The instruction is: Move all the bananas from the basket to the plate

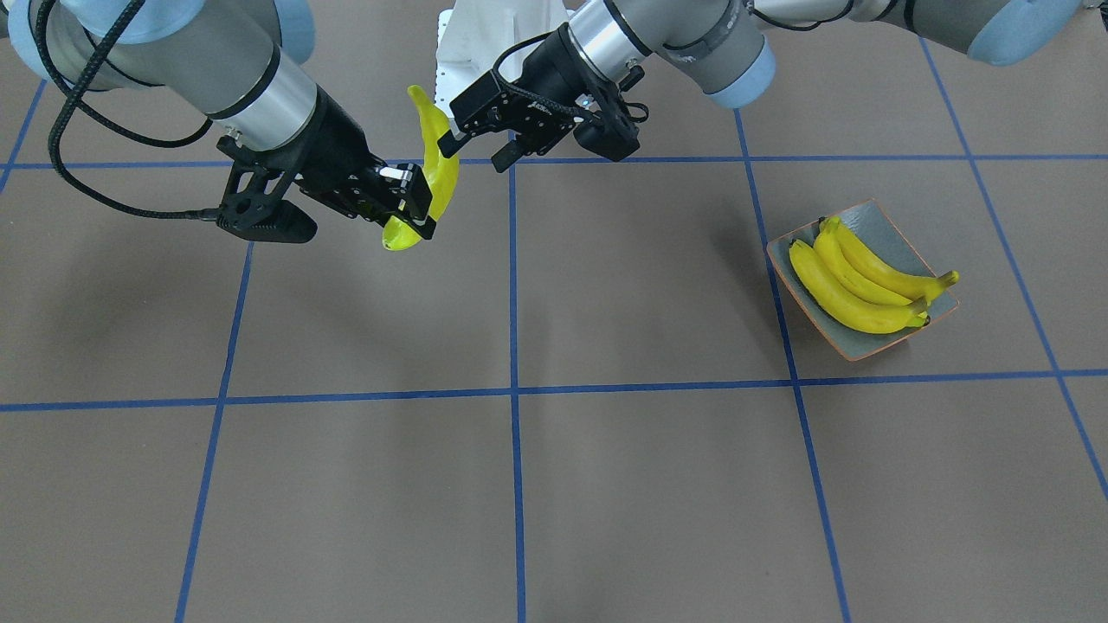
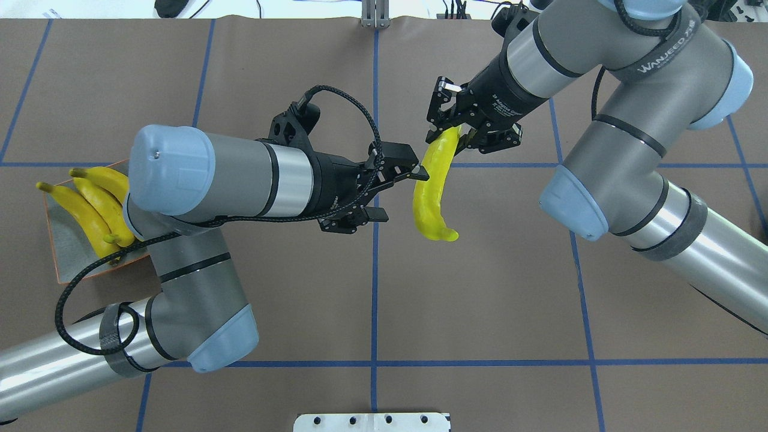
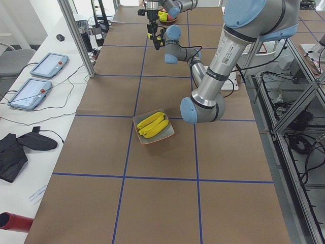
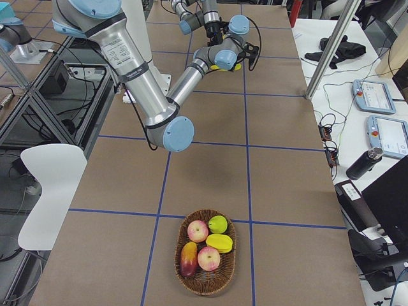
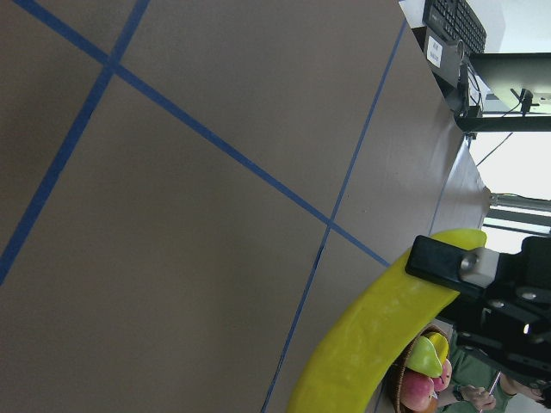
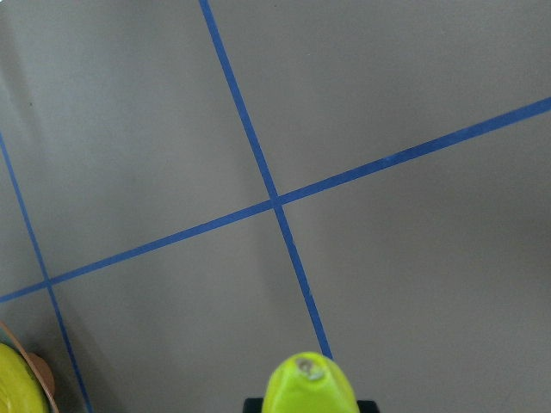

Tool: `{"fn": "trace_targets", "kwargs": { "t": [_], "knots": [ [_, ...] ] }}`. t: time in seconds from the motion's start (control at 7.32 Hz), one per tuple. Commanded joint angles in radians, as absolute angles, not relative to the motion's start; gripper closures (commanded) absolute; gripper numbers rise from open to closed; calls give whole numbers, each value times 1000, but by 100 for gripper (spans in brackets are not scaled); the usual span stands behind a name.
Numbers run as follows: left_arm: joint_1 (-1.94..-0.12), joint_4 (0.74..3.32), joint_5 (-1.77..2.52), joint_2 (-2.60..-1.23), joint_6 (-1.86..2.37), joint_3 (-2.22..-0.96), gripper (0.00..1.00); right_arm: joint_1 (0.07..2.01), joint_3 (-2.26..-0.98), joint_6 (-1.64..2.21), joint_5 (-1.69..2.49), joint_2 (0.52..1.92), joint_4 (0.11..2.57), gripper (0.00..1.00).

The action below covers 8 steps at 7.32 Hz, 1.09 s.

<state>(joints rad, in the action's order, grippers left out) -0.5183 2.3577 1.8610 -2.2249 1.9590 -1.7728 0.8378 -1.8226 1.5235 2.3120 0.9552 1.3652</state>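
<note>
Yellow glossy curved banana hangs well away from the grey-blue rectangular plate, clamped in the right gripper; we judge a hand-over, needing the spread-jawed left gripper to close on it.

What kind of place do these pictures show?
Most likely a robotics laboratory: two robot arms work at a table marked with a blue tape grid, and teach pendants lie on a side bench.
</note>
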Motion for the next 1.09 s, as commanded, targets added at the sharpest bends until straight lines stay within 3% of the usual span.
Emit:
{"fn": "trace_targets", "kwargs": {
  "t": [0.0, 0.55, 0.68, 0.82, 0.96],
  "knots": [
    [-494, 2358, 1847, -2247, 1957, -1752, 1, 831, -1827, 1523, 2315, 956, 1365, 100],
    [-460, 2355, 1826, -2252, 1953, -1752, 1, 831, -1832, 1525, 2315, 956, 1365, 100],
    [-454, 2352, 1821, -2259, 1950, -1746, 5, 831, -1833, 1523, 2315, 957, 1365, 100],
    [-450, 2352, 1821, -2261, 1948, -1744, 19, 831, -1835, 1525, 2316, 957, 1365, 100],
    [-448, 2352, 1821, -2261, 1947, -1744, 47, 831, -1845, 1523, 2316, 965, 1365, 100]
  ]
}}
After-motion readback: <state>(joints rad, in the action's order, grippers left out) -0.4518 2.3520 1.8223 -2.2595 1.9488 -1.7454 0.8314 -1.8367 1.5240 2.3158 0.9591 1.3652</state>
